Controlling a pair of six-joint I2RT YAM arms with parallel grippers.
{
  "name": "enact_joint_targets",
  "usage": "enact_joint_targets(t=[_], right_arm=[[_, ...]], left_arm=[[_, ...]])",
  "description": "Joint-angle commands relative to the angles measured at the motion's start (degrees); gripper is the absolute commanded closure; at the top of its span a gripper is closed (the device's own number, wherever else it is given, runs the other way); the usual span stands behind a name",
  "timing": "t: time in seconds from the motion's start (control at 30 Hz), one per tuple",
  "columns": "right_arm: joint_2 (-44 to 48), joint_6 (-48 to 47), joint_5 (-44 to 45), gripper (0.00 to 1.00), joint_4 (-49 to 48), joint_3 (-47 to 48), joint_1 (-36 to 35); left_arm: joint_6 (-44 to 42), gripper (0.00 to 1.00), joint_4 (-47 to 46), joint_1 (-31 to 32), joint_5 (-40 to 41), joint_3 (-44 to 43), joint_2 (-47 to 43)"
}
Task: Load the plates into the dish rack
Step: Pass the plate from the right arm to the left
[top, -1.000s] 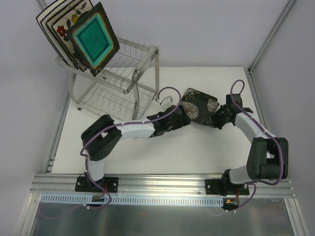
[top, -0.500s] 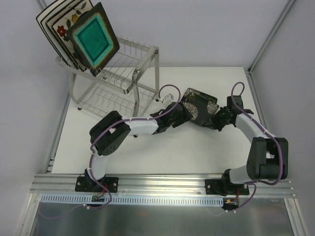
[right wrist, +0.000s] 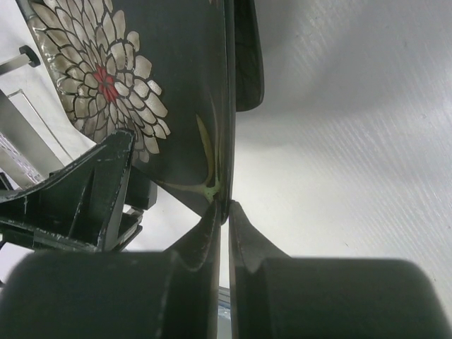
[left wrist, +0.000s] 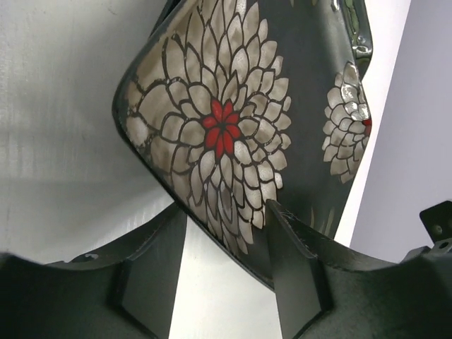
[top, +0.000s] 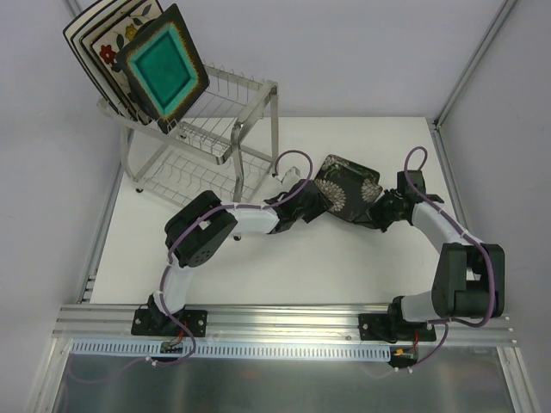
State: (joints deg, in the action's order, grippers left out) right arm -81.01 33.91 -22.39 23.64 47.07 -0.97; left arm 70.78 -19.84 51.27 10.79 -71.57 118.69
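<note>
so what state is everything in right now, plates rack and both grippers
dark square plate with white blooms, tilted between the two grippers, not in the rack
right gripper, shut on that plate's rim
left gripper, straddling the plate's corner, grip unclear
silver wire dish rack, upright, plates in its upper tier
dark square teal-centred plate, standing on edge, frontmost in the rack
cream square flowered plate, standing right behind it

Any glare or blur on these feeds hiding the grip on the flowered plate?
Left wrist: glare streaks the glossy upper rim of the plate; the left gripper looks dark and soft. Right wrist: the right gripper is blurred black up close, yet its pinch on the plate edge reads. Top external: even light, soft shadows, shiny rack wires.
</note>
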Motion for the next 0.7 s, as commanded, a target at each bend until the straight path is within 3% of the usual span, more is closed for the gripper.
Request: enact_joint_targets(t=[0.0, 0.17, 0.33, 0.5, 0.67], right_arm=[[3.2, 0.5, -3.7, 0.99, 0.4, -0.5, -0.1], [4.4, 0.6, -4.1, 0.98, 0.2, -0.9, -0.2], [5.2, 0.4, -4.2, 0.96, 0.5, -1.7, -0.4], [6.7, -0.9, -3.4, 0.86, 1.7, -1.7, -0.5], [8.3, -3.6, -1.9, 0.75, 3.5, -1.1, -0.5]], left_arm=[[2.9, 0.53, -4.9, -0.5, -0.2, -0.7, 0.4], [3.9, 0.65, -8.9, -0.5, 1.3, 1.5, 0.2], [4.5, 0.83, -11.2, -0.5, 1.8, 2.4, 0.1], [5.4, 1.0, -13.6, -0.5, 1.9, 5.0, -1.0], [5.4, 1.0, -17.2, -0.4, 1.5, 7.8, -2.9]])
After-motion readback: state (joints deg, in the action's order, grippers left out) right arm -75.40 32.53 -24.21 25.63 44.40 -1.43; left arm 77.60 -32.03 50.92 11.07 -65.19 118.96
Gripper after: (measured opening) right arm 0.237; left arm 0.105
